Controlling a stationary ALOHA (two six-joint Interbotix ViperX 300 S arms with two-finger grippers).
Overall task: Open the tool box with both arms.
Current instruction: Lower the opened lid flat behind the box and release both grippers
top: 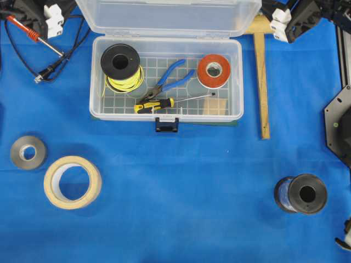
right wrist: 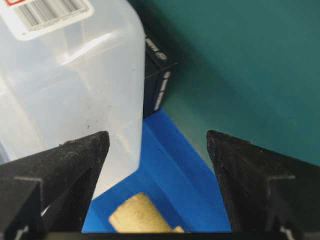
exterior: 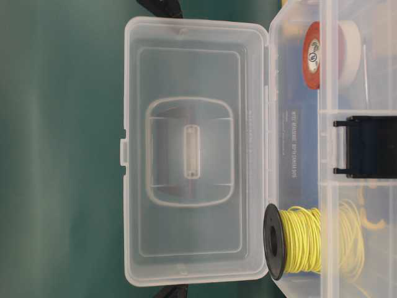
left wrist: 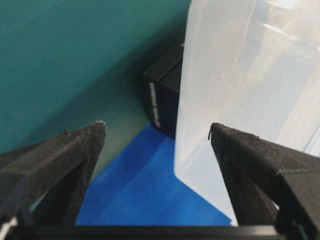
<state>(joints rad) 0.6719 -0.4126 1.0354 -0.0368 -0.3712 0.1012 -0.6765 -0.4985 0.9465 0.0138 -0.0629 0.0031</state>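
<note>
The tool box (top: 164,116) stands open at the back middle of the blue cloth, its clear lid (top: 164,16) swung up and back; the lid (exterior: 192,155) faces the table-level view. The black latch (top: 166,125) hangs at the front. Inside lie a yellow wire spool (top: 122,66), blue-handled pliers (top: 170,76), a screwdriver (top: 156,105) and a red tape roll (top: 214,70). My left gripper (left wrist: 157,131) is open behind the lid's left corner (left wrist: 240,75). My right gripper (right wrist: 157,137) is open behind the lid's right corner (right wrist: 75,75). Neither holds anything.
A red-handled tool with a cable (top: 30,30) lies back left. A grey roll (top: 28,152) and a masking tape roll (top: 72,182) sit front left, a black spool (top: 301,193) front right. A wooden mallet (top: 262,82) lies right of the box. A black block (left wrist: 162,100) stands behind the lid.
</note>
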